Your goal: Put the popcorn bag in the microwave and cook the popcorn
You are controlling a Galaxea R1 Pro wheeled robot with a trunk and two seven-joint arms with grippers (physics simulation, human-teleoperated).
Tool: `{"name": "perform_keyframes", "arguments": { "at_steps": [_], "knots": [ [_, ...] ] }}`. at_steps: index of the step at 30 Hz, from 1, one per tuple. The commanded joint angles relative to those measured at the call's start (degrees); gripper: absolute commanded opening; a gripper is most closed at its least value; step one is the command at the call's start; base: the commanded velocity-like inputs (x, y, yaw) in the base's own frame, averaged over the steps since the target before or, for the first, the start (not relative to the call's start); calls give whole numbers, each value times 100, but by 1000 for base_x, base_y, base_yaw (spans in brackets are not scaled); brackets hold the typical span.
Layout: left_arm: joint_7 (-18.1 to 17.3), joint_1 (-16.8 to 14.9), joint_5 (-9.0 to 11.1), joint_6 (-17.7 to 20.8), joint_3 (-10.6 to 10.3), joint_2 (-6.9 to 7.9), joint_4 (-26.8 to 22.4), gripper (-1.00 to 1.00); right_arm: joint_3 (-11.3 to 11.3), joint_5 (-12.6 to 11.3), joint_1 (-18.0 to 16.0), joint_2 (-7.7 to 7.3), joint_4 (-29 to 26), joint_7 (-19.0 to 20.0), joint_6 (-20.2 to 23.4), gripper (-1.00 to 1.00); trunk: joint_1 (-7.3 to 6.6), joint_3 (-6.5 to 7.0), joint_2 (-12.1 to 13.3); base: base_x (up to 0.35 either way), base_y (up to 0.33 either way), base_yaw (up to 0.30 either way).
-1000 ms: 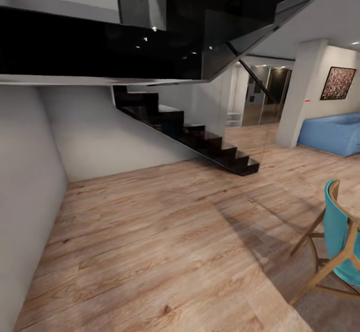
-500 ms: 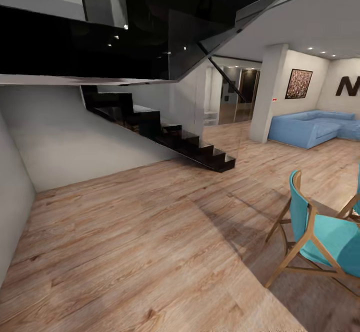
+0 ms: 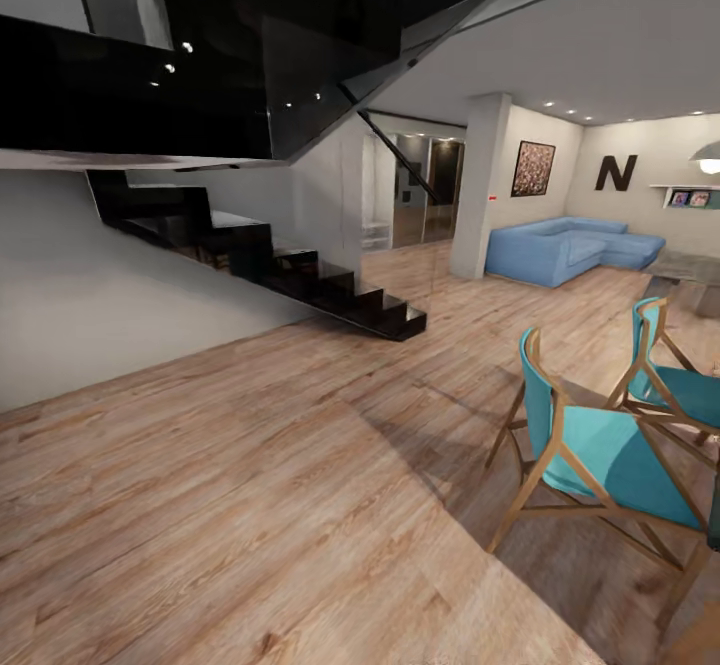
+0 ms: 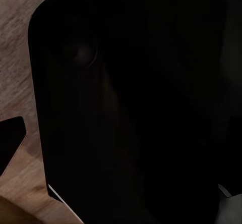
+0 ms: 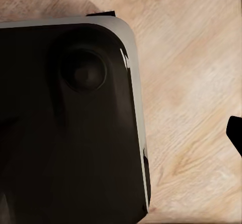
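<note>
The head view shows open wooden floor (image 3: 250,485) from 6 to 9 o'clock, a black staircase (image 3: 300,280) at 11, teal chairs (image 3: 590,445) at 4, and a blue sofa (image 3: 565,250) at 2. Gripper openings cannot be told; each wrist view shows a dark robot base (image 5: 70,133) over the floor.

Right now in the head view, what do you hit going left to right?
Black staircase → white pillar → framed picture → blue sofa → black letter N → wall shelf. All of it stands on or above the wood floor.
</note>
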Motion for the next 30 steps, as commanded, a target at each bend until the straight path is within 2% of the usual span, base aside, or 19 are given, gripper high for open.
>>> {"name": "perform_keyframes", "arguments": {
  "at_steps": [1,30],
  "knots": [
    [2,0,3,-3,2,0,-3,100,-10,-58,-3,-1,9,31,-30,100,0,-4,-2,0,0,-297],
    [2,0,3,-3,2,0,-3,100,-10,-58,-3,-1,9,31,-30,100,0,-4,-2,0,0,-297]
  ]
}}
